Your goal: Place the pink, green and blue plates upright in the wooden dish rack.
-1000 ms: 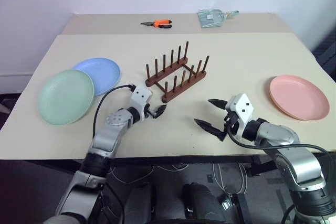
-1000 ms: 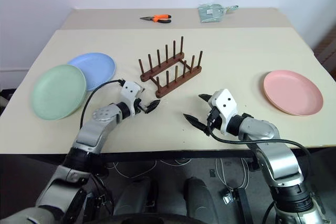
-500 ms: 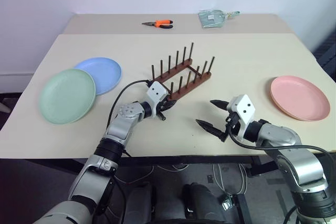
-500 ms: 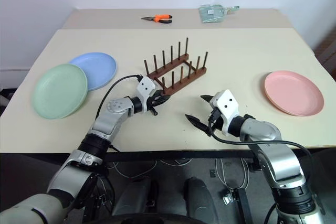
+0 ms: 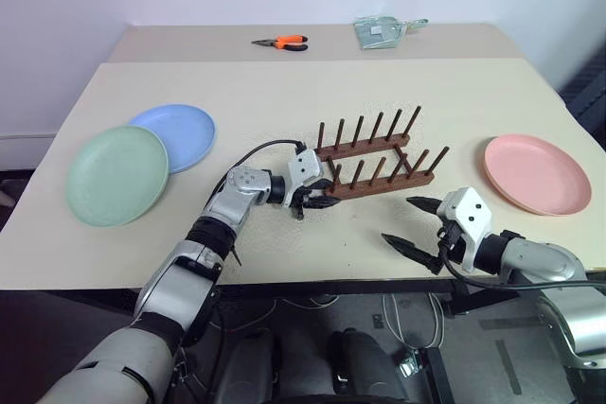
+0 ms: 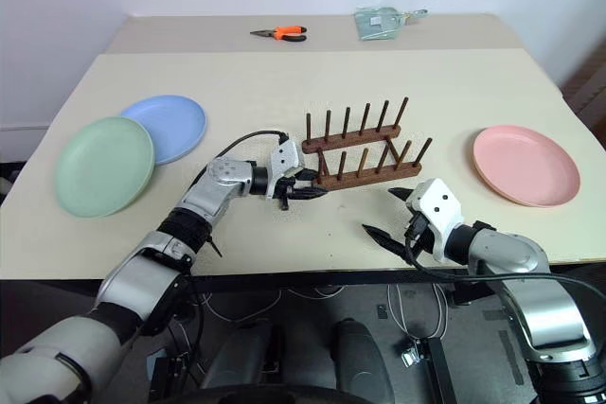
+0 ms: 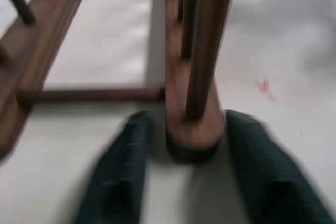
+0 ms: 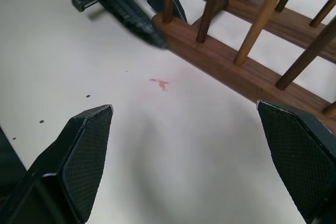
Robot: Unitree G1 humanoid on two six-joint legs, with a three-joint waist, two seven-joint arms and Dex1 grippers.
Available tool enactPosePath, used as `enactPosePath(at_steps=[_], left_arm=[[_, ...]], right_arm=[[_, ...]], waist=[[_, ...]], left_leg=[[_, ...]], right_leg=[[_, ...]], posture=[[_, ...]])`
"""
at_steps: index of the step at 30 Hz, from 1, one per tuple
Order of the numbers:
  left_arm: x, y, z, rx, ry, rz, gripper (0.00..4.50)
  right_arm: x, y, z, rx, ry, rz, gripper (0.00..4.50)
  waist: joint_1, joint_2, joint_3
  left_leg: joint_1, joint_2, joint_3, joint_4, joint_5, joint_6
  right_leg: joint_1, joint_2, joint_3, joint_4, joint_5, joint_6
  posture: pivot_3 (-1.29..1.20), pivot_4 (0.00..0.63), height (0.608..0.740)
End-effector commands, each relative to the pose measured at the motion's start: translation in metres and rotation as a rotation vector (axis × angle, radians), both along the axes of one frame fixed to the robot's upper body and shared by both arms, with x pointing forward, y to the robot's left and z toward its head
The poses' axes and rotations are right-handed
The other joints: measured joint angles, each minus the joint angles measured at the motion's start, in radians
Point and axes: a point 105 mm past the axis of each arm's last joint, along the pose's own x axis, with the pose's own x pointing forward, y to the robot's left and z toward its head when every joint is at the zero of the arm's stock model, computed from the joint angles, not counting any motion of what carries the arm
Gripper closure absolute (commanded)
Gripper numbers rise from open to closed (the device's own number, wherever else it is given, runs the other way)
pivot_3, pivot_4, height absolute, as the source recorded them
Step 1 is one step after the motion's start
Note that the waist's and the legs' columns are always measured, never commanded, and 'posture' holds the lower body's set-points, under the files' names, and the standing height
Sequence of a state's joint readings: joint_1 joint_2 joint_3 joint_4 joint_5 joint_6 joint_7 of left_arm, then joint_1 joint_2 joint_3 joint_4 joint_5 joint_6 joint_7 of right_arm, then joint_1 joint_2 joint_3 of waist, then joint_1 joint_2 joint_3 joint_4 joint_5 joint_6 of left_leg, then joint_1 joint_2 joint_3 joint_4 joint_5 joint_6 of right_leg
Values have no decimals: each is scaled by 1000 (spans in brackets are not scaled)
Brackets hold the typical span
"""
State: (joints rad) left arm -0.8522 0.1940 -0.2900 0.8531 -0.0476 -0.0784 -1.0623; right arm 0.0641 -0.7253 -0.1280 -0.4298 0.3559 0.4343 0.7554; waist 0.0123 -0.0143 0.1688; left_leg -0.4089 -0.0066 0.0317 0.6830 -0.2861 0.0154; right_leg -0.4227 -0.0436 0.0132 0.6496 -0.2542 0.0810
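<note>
On the beige table we see the wooden dish rack standing near the middle, empty of plates. At the table's left side the green plate lies flat, touching or overlapping the blue plate behind it; the pink plate lies flat well apart at the right. Our left gripper has its fingers straddling the end of the rack's near rail, slightly parted around it. Our right gripper hovers near the front edge, spread wide, holding nothing. Orange-handled pliers lie at the far side.
</note>
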Motion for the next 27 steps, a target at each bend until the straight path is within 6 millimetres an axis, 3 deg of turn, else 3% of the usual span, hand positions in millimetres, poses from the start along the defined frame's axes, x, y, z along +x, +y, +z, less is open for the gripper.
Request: enactPosePath(at_steps=[1, 3, 5, 8, 12, 18, 21, 27], left_arm=[[11, 15, 7, 12, -51, 69, 258], [12, 28, 3, 31, -40, 102, 6], [9, 46, -2, 41, -2, 147, 440], [-18, 55, 1, -5, 60, 96, 1824], [-55, 36, -4, 46, 56, 4, 3807], [-51, -8, -1, 38, -9, 154, 3825], [-37, -13, -3, 44, -2, 286, 3825], [-9, -1, -12, 85, -31, 470, 3825]], right_arm=[[5, -8, 6, -34, -45, -44, 0], [9, -17, 2, -72, -37, -83, 244], [16, -31, -3, -132, -25, -144, 805], [22, -41, -7, -178, -17, -179, 2300], [35, -42, -10, -209, -18, -191, 4355], [65, -43, -19, -286, -32, -236, 4439], [83, -39, -22, -309, -61, -268, 4439], [110, -31, -21, -326, -120, -294, 4439]], waist=[[0, 0, 0], [0, 0, 0], [-7, 0, 0], [-16, 1, -1], [-20, 2, -1], [6, 2, -1], [0, 2, -1], [-8, 2, -1]], left_leg=[[0, 0, 0, 0, 0, 0], [0, 0, 0, 0, 0, 0], [0, 0, 0, 0, 0, 0], [1, 1, 0, -1, 0, 0], [1, 2, 0, -1, 0, 0], [1, -1, 0, 1, 0, 0], [1, -1, 0, 1, 0, 1], [3, 0, 1, 1, 0, 0]], right_leg=[[0, 0, 0, 0, 0, 0], [0, 0, 0, 0, 0, 0], [0, 0, 1, 0, 0, 0], [0, 0, 1, 1, 0, 0], [0, -1, 2, 1, 0, 0], [2, -3, 1, 0, 0, 0], [1, -3, 1, 0, 1, 1], [3, -1, 2, 1, 1, 2]], posture=[[0, 150, 740], [0, 150, 740], [0, 150, 740], [0, 150, 740], [0, 150, 740], [0, 150, 740], [0, 150, 740], [0, 150, 740]])
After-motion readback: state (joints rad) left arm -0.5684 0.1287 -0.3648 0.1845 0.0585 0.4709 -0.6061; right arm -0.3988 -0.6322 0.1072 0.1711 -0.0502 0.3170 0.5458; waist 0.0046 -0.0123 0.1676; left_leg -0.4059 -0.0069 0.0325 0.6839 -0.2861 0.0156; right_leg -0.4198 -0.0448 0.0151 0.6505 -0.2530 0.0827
